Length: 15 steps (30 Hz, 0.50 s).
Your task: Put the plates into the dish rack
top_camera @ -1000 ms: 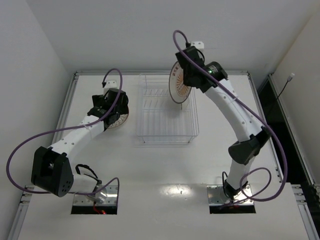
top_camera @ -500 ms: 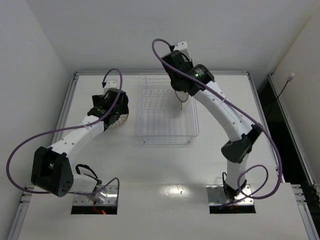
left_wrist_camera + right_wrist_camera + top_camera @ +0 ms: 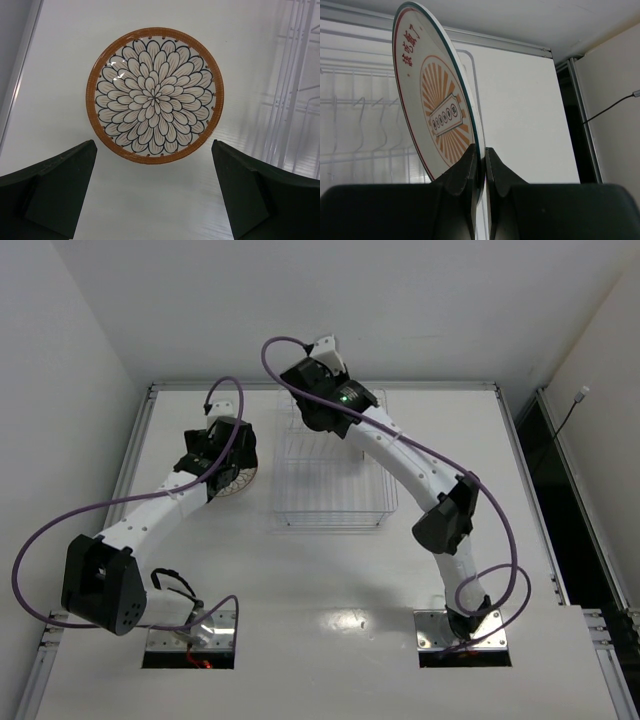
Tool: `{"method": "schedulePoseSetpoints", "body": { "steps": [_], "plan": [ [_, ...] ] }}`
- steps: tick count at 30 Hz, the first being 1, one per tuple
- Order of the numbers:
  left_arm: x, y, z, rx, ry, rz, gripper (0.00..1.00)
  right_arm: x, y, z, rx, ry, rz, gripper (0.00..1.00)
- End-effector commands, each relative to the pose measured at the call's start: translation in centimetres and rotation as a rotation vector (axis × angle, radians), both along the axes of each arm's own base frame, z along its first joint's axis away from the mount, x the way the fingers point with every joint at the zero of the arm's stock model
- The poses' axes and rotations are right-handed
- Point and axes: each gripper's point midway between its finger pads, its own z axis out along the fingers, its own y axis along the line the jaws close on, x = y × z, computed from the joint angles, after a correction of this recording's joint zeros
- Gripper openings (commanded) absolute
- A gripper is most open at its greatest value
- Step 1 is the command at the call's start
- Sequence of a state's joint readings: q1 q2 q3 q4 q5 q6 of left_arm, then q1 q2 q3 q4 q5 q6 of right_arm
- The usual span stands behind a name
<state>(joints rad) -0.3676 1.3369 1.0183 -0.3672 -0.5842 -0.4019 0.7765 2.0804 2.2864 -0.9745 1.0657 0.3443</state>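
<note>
I hold the sunburst plate (image 3: 437, 107) on edge, clamped in the right gripper (image 3: 481, 152) over the rack's (image 3: 350, 107) far end. The flower plate (image 3: 156, 95) lies flat on the table (image 3: 60, 50) left of the rack, beneath my left gripper (image 3: 154, 146), fingers spread wide.

Plate (image 3: 156, 95) is laid flat on table (image 3: 55, 75) ahead of left tool (image 3: 153, 150), dish rack (image 3: 295, 90) at right; second plate (image 3: 440, 115) is pinched upright in right tool (image 3: 480, 150).

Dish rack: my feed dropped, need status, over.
Right claw shut on sunburst plate, on edge over dish rack. Left claw open over flower plate lying flat. Nothing blocking seen.
</note>
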Motion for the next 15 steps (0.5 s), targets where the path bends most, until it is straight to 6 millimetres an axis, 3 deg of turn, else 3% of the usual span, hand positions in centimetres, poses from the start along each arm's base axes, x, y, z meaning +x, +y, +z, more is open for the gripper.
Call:
{"method": "schedulePoseSetpoints", "body": {
  "steps": [1,8,15],
  "plan": [
    [0.5,-0.7,2.8,-0.044,-0.075,-0.011,1.0,0.8,0.5,1.0,0.009,-0.104,-0.08,0.0],
    [0.5,-1.1,3.0,-0.065,-0.082,-0.021,1.0,1.3,0.3,-2.1,-0.086,-0.073,-0.129,0.0],
    [0.5,-1.1,3.0,-0.065,-0.082,-0.021,1.0,1.6,0.1,-2.9,-0.128,-0.086,-0.162,0.0]
  ]
}}
